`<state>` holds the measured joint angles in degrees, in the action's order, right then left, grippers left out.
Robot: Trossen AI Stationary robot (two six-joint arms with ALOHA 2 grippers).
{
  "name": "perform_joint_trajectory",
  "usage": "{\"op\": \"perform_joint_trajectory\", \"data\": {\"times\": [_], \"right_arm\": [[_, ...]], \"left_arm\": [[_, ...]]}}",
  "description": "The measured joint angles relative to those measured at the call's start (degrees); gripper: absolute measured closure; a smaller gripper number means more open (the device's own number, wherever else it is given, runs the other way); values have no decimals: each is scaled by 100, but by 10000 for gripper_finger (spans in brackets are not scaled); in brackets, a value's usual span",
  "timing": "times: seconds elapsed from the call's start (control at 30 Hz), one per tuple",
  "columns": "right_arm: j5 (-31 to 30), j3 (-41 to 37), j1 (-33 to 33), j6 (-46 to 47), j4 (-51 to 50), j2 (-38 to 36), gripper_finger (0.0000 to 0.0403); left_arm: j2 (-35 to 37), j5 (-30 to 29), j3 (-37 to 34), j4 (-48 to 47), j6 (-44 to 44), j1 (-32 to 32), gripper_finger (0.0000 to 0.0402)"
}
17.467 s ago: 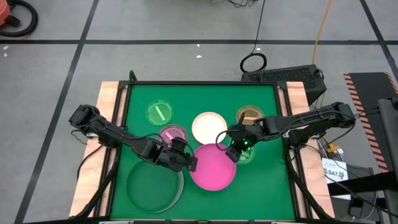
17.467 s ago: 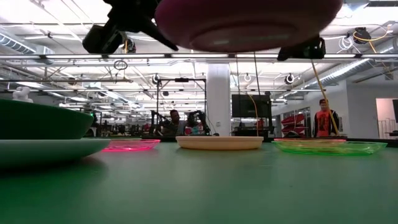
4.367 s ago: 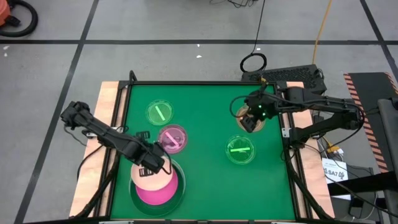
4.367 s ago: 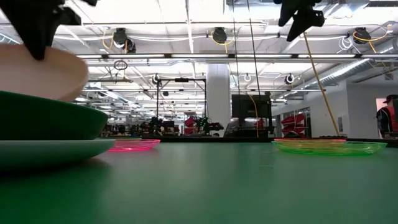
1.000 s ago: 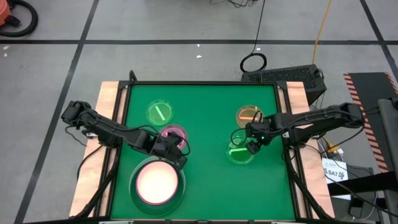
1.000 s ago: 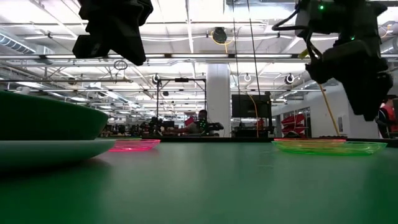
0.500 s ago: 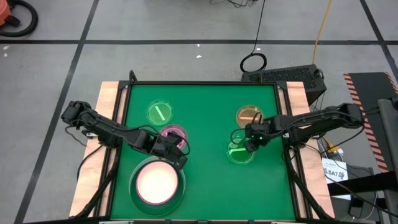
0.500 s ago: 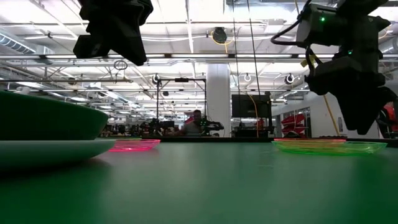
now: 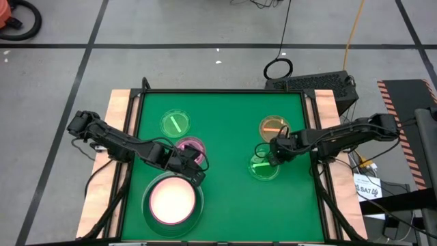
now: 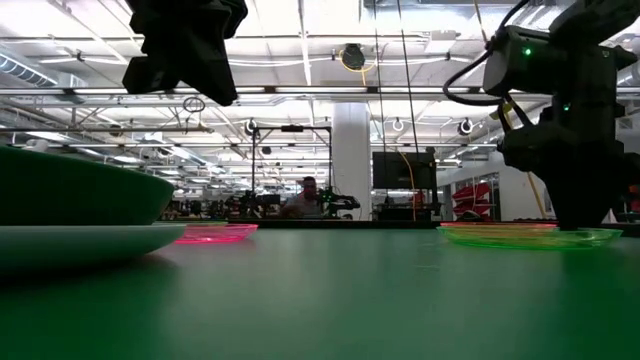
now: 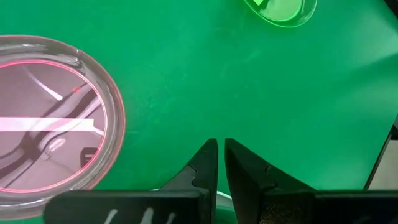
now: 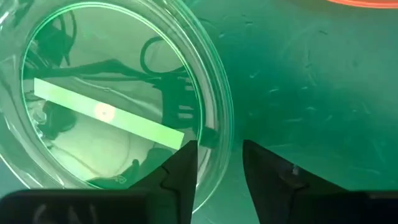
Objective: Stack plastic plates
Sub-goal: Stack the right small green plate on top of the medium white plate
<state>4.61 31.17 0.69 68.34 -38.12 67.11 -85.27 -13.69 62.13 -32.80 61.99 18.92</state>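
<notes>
The fingers of the right gripper (image 12: 214,163), apart, have dropped over the past second to straddle the rim of the small green plate (image 9: 263,166); pinching it would start the next stacking trip. The left gripper (image 11: 219,163), fingers together, hovers near the purple plate (image 9: 190,149), beside the stack (image 9: 173,203) at the desk's (image 9: 225,198) near-left edge, with bare desk between.

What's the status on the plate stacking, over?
Right gripper open, straddling rim of small green plate. Left gripper shut, empty, beside purple plate. Stack has cream plate on top. Nothing in the way.
</notes>
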Motion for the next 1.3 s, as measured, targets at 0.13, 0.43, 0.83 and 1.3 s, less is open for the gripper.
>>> {"op": "perform_joint_trajectory", "data": {"times": [0.13, 0.43, 0.83, 1.3], "right_arm": [[6, -2, 0, 65, 152, -4, 305], [-173, -2, 2, 220, 501, -4, 398], [-129, -2, 20, 470, 1321, -4, 402], [143, 1, 17, 583, 2058, 0, 402]], "left_arm": [[0, 2, 0, 0, -93, 0, 366], [0, 2, 0, 0, -397, -15, 366], [0, 2, 0, 0, -535, -13, 366], [0, 3, 0, 0, -787, -96, 366]]}}
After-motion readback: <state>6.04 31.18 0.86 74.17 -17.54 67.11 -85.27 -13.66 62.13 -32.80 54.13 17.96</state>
